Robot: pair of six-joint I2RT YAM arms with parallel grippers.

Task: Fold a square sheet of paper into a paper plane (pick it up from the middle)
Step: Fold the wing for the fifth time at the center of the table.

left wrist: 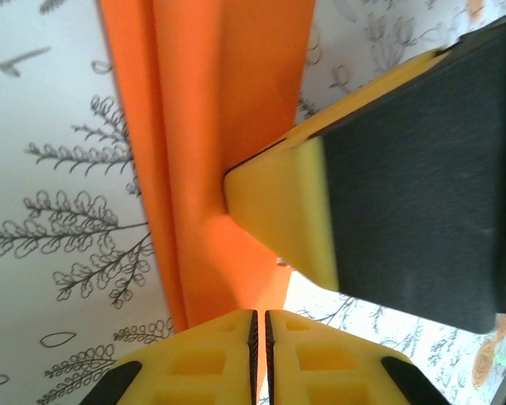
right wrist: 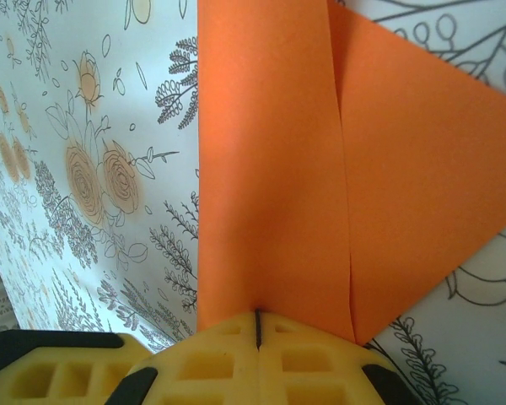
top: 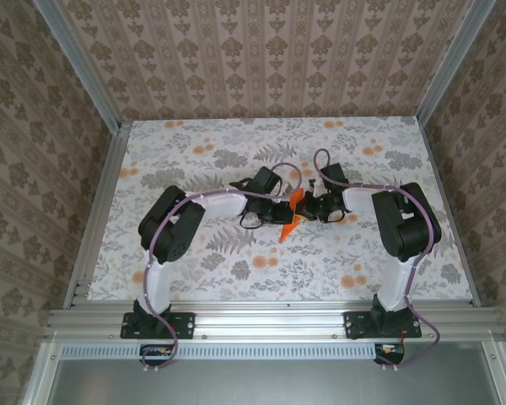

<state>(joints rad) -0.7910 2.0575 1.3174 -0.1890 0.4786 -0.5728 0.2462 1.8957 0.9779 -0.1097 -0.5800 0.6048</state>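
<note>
The bright orange paper (top: pixel 292 214) lies folded under both grippers on the middle of the table. In the left wrist view it is a long creased strip (left wrist: pixel 211 126), and my left gripper (left wrist: pixel 261 325) is slightly open at its lower edge. The right arm's yellow and black finger (left wrist: pixel 287 219) presses on the same paper from the right. In the right wrist view the folded paper (right wrist: pixel 270 169) shows a lengthwise crease and a triangular flap to the right, with my right gripper (right wrist: pixel 258 325) shut on its near edge. From above, the left gripper (top: pixel 278 211) and right gripper (top: pixel 314 207) face each other.
The table (top: pixel 236 270) wears a white cloth printed with grey leaves and pale orange flowers. Patterned walls and aluminium rails (top: pixel 93 211) enclose it on three sides. Both arms bend inward, with cables looping over them.
</note>
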